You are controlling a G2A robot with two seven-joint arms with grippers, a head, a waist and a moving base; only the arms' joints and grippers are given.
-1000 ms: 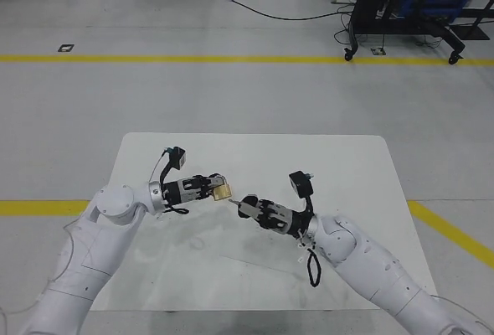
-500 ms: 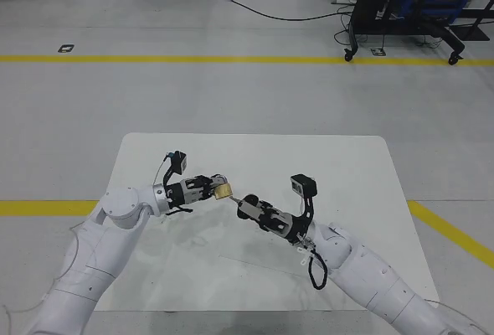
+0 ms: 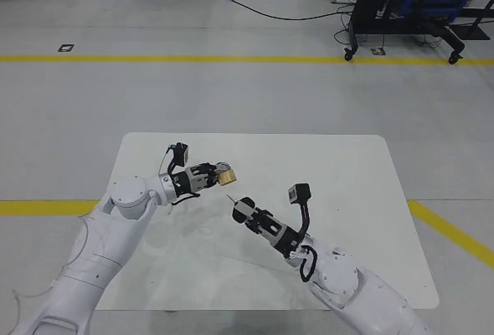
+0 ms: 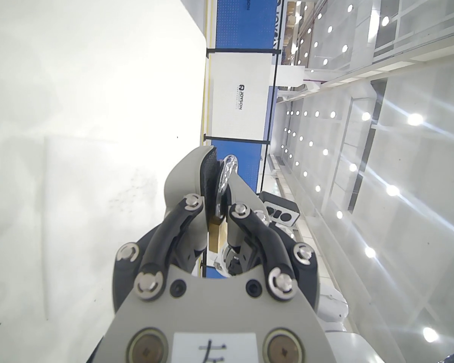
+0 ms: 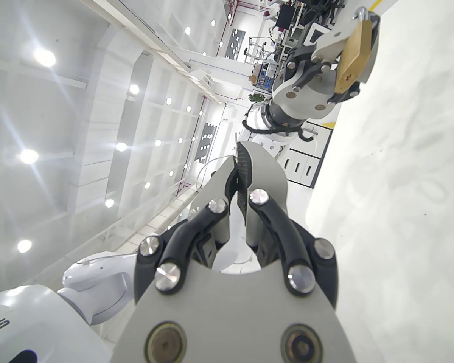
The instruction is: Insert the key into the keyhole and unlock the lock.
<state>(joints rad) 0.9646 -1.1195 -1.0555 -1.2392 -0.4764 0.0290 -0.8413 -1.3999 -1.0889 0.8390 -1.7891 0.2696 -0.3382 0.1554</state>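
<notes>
The left gripper (image 4: 217, 175) clamps the brass padlock (image 5: 357, 52) above the worktop's (image 3: 347, 167) middle. The right gripper (image 5: 239, 164) pinches the key (image 3: 230, 199), its tip apart from the padlock. Any tilt could jam it against the brass.

The white table (image 3: 347, 167) stands on a pale grey floor (image 3: 230, 100) crossed by yellow lines (image 3: 230, 59), one beyond the table and another running out past both its sides. A black wheeled frame (image 3: 402, 33) stands at the far right with a dark cable (image 3: 280, 15) trailing beside it (a small square plate (image 3: 65, 48) is set in the floor at far left). Rows of round ceiling lights (image 4: 414, 118) shine overhead, and blue and white panels (image 4: 246, 20) stand beyond the table's edge.
</notes>
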